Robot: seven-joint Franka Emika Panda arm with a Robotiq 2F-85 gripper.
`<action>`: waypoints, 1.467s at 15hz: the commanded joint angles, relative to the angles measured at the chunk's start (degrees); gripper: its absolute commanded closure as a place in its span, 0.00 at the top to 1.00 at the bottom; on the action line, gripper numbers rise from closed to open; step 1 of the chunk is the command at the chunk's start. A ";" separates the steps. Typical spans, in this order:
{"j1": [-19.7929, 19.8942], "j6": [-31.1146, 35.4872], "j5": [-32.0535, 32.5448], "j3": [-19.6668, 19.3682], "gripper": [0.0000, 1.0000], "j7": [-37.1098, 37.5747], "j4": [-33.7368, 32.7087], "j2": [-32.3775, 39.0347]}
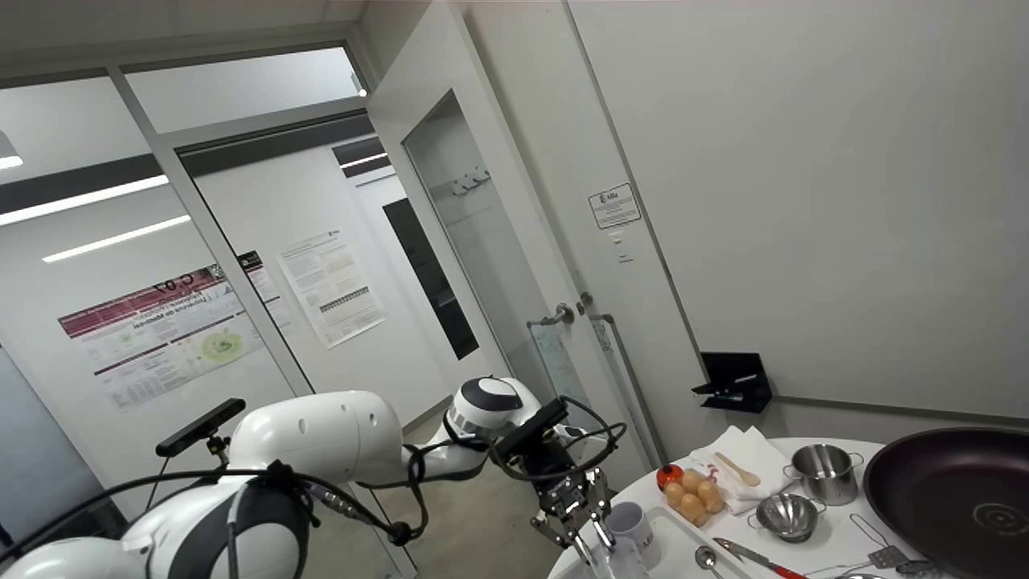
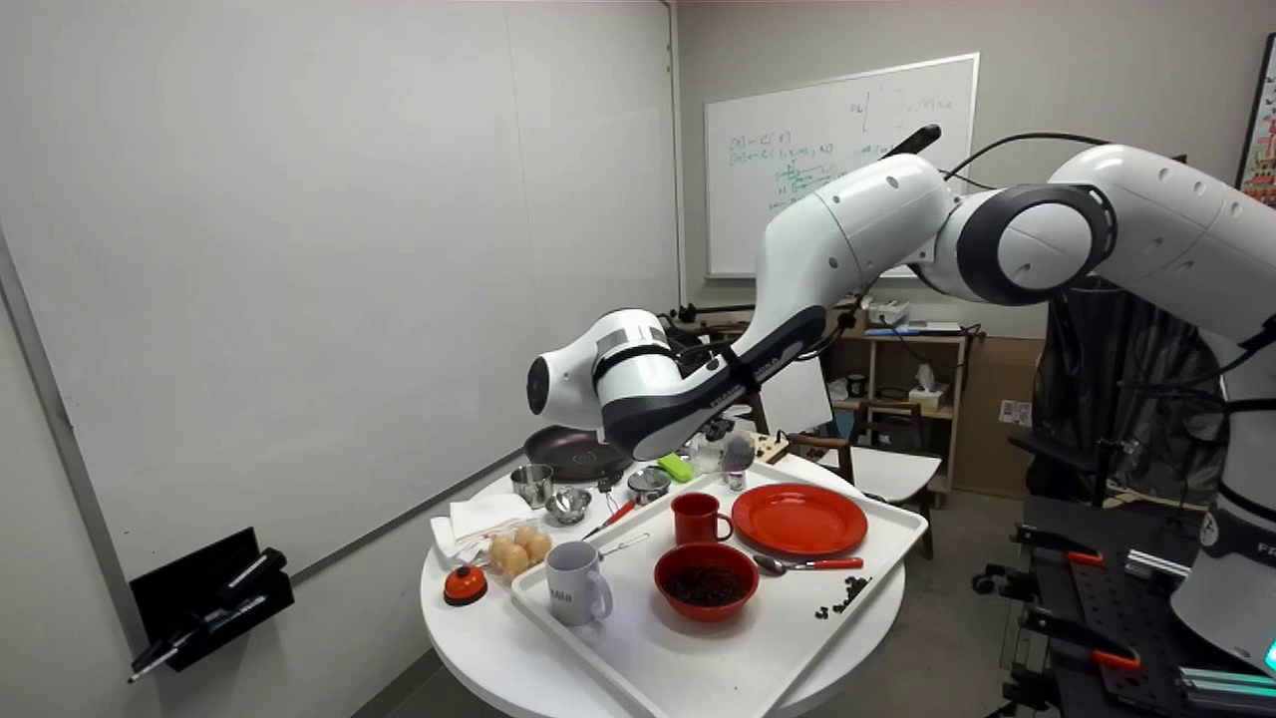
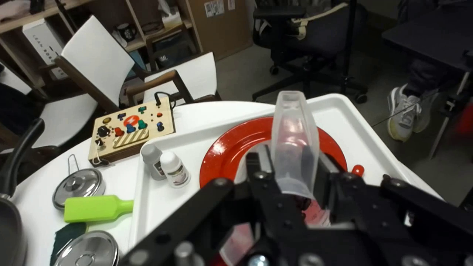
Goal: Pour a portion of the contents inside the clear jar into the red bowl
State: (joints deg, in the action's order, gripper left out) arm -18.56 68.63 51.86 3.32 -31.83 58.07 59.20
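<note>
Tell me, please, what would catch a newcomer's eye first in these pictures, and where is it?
Probably the big white arm comes first, reaching over the round table in an exterior view. Next would be the bright red plate, mug and bowl on the white tray, the bowl holding dark bits. In the wrist view, the tool grips a clear jar, seen against the plate.

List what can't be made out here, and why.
Fill of the clear plastic jar: wrist view, the black metal pincer covers much of it.
Bottom of the round red bowl: in an exterior view, under small dark pieces.
Large round dark pan: in an exterior view, cut off by the right edge.
Small white plastic bottle: wrist view, label print too small to read.
</note>
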 commanded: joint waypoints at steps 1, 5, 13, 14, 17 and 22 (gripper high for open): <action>-3.57 -9.76 3.70 -3.48 0.07 -8.47 -13.75 7.62; -5.99 -14.75 7.84 -5.98 0.07 -17.95 -21.96 12.14; -7.13 -14.70 7.78 -6.51 0.07 -29.07 -27.81 18.11; -7.20 -14.86 7.75 -6.58 0.07 -29.88 -28.23 18.86; -7.42 -15.62 8.09 -7.17 0.07 -32.27 -28.82 20.91; -8.09 -18.04 9.70 -10.37 0.07 -35.72 -29.86 23.80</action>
State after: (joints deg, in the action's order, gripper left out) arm -25.71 53.30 59.17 -4.49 -62.83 32.73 79.62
